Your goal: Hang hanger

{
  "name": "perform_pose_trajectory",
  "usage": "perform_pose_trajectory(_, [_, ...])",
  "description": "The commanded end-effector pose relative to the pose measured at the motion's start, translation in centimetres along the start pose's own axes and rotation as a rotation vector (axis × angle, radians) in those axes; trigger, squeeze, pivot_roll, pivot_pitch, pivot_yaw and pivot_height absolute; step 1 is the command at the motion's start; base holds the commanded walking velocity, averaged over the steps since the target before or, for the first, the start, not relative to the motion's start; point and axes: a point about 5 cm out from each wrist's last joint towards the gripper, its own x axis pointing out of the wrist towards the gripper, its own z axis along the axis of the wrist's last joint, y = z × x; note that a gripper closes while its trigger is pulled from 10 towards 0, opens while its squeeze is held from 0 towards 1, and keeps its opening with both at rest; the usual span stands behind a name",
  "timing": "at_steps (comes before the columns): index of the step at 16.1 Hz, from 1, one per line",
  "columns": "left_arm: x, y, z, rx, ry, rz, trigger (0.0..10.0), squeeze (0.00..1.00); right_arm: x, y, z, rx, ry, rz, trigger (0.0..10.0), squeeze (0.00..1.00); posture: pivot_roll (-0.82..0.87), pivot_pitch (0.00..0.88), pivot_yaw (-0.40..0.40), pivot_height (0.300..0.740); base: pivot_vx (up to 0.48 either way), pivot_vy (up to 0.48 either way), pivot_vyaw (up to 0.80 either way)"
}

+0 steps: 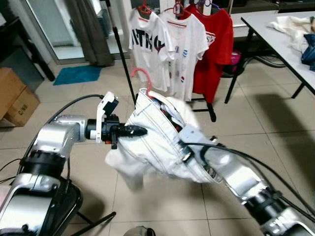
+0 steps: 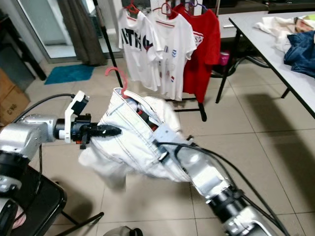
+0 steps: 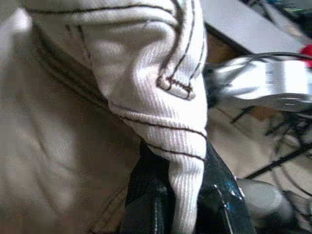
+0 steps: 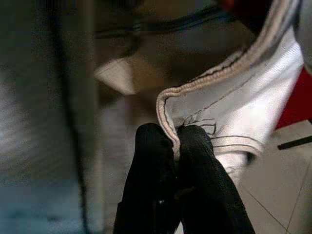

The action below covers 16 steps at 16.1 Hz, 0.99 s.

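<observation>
Right gripper (image 4: 178, 141) near center clamps the waistband of the white denim garment while left gripper (image 1: 135, 131) pinches its left edge, likely spreading it, pink hanger (image 1: 141, 78) hook poking up toward far clothes rack (image 1: 123, 54).

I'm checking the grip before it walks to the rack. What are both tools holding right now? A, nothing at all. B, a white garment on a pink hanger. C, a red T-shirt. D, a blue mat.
B: the left tool and the right tool each pinch the white garment, with the pink hanger poking out on top.
</observation>
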Motion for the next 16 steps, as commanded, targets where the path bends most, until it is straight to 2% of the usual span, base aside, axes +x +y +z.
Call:
perform_pose_trajectory(1, [-0.5, -1.0, 2.3, 0.089, -0.072, -0.063, 0.0, 0.00, 0.3, 0.0, -0.3, -0.021, 0.018, -0.008, 0.0, 0.00, -0.04, 0.000, 0.171, 0.740, 0.000, 0.000, 0.00])
perform_pose_trajectory(3, [-0.7, -1.2, 2.2, 0.114, -0.064, -0.048, 0.0, 0.00, 0.7, -0.2, -0.3, -0.036, 0.012, -0.036, 0.0, 0.00, -0.05, 0.000, 0.170, 0.740, 0.000, 0.000, 0.00])
perform_pose_trajectory(4, [-0.8, -0.9, 2.2, 0.165, -0.052, 0.021, 0.0, 0.00, 0.8, 0.0, 0.0, -0.021, -0.035, -0.031, 0.0, 0.00, -0.04, 0.000, 0.160, 0.740, 0.000, 0.000, 0.00])
perform_pose_trajectory(7, [-1.3, -0.3, 1.4, 0.236, 0.050, 0.156, 0.0, 0.00, 0.7, -0.1, 0.5, 0.079, -0.134, -0.043, 0.0, 0.00, -0.04, 0.000, 0.155, 0.740, 0.000, 0.000, 0.00])
perform_pose_trajectory(8, [-2.8, 1.3, 0.1, 0.333, 0.223, 0.343, 0.0, 0.00, -0.2, -1.5, 0.6, 0.171, -0.249, -0.066, 4.9, 0.00, -0.04, 0.000, 0.156, 0.740, 0.000, 0.000, 0.00])
perform_pose_trajectory(9, [-3.2, 1.6, -0.1, 0.357, 0.254, 0.387, 0.0, 0.00, -0.6, -1.8, 0.6, 0.194, -0.278, -0.063, 4.9, 0.00, -0.04, 0.000, 0.156, 0.740, 0.000, 0.000, 0.00])
perform_pose_trajectory(13, [-3.2, 1.6, -0.1, 0.357, 0.254, 0.387, 0.0, 0.00, -0.6, -1.8, 0.6, 0.194, -0.278, -0.063, 4.9, 0.00, -0.04, 0.000, 0.156, 0.740, 0.000, 0.000, 0.00])
perform_pose_trajectory(14, [-3.8, 2.1, -0.2, 0.388, 0.286, 0.444, 0.0, 0.00, -1.1, -2.2, 0.4, 0.217, -0.310, -0.045, 10.0, 0.00, -0.05, 0.000, 0.162, 0.740, 0.000, 0.000, 0.00])
perform_pose_trajectory(15, [-5.6, 3.5, 0.6, 0.523, 0.328, 0.617, 0.0, 0.00, -3.9, -2.5, 0.2, 0.195, -0.424, 0.132, 10.0, 1.00, -0.06, 0.000, 0.178, 0.740, 0.000, 0.000, 0.00])
perform_pose_trajectory(16, [-6.5, 4.0, 0.9, 0.612, 0.363, 0.678, 0.0, 0.00, -5.5, -2.3, 0.3, 0.156, -0.477, 0.245, 10.0, 1.00, -0.06, 0.000, 0.181, 0.740, 0.000, 0.000, 0.00])
